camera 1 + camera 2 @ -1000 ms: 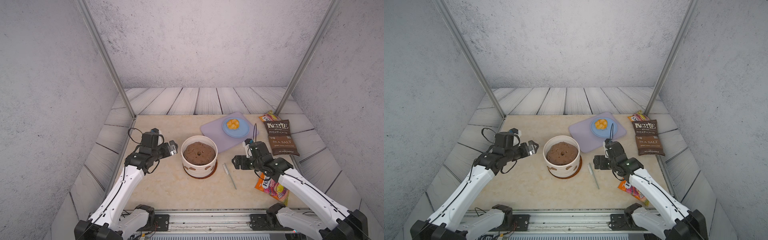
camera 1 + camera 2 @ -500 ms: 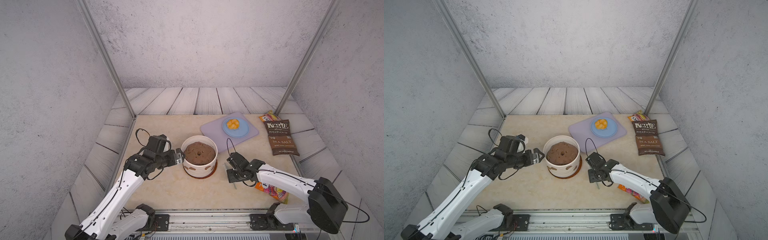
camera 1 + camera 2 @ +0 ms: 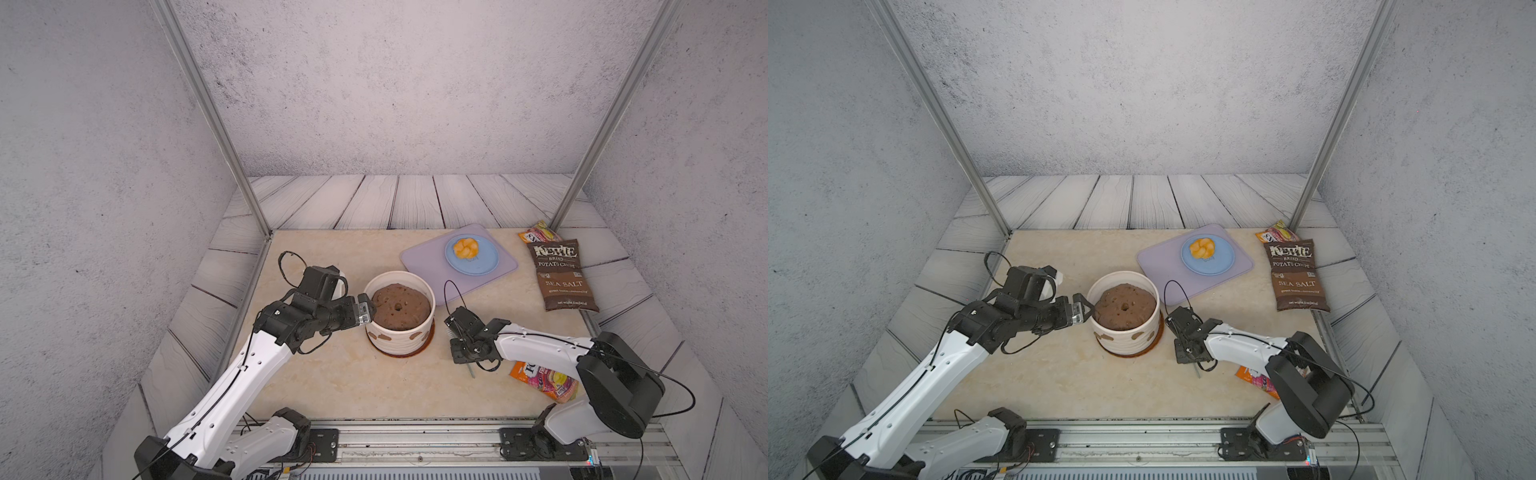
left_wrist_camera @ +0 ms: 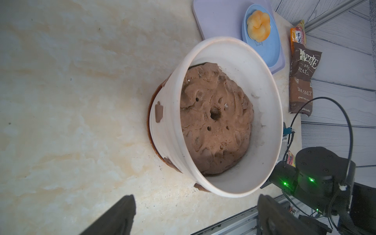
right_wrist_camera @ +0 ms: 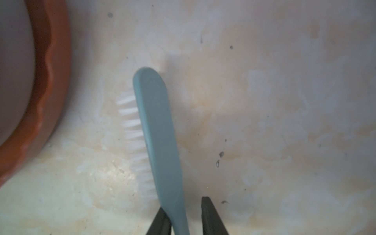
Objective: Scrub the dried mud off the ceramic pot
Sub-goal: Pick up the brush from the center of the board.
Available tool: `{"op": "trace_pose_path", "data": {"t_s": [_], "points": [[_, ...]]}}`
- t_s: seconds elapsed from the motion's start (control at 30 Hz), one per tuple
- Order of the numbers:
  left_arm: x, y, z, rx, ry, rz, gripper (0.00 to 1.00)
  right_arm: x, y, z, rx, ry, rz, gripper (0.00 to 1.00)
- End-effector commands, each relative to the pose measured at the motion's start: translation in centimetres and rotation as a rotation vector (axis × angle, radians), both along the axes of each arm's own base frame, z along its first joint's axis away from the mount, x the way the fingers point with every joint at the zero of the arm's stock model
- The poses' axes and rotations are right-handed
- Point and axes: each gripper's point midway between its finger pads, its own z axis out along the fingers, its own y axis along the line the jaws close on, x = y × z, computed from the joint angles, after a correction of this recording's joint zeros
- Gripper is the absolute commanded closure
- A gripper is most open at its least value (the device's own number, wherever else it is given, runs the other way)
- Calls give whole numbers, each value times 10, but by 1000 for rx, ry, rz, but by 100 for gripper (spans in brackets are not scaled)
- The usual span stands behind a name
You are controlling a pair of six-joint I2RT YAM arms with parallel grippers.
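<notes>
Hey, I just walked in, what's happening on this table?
The robot is getting set to scrub the ceramic pot. Its right tool straddles the blue-green brush lying on the table beside the pot, not yet clamped. The open left tool sits at the pot's rim. Dried mud patches are on the outer wall.

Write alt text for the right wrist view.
A grey-blue brush with white bristles lies on the marble table, its handle between the fingers of the right gripper, a gap beside one. The rim of a brown saucer shows nearby.
</notes>
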Motion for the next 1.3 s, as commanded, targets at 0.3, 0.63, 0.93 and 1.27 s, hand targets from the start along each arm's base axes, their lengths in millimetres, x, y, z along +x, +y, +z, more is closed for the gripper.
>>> {"op": "trace_pose_path", "data": {"t_s": [0.3, 0.63, 0.93, 1.27], "points": [[4, -12, 7, -22, -17, -52, 1, -6, -15, -13, -34, -19, -36, 100], [16, -28, 27, -130, -55, -41, 2, 24, -11, 80, 10, -238, -8, 100], [36, -47, 73, -360, -168, 39, 2, 34, 19, 189, 225, -429, 115, 100], [55, -81, 123, -462, -295, 22, 1, 30, 93, 267, 512, -396, 340, 100]]}}
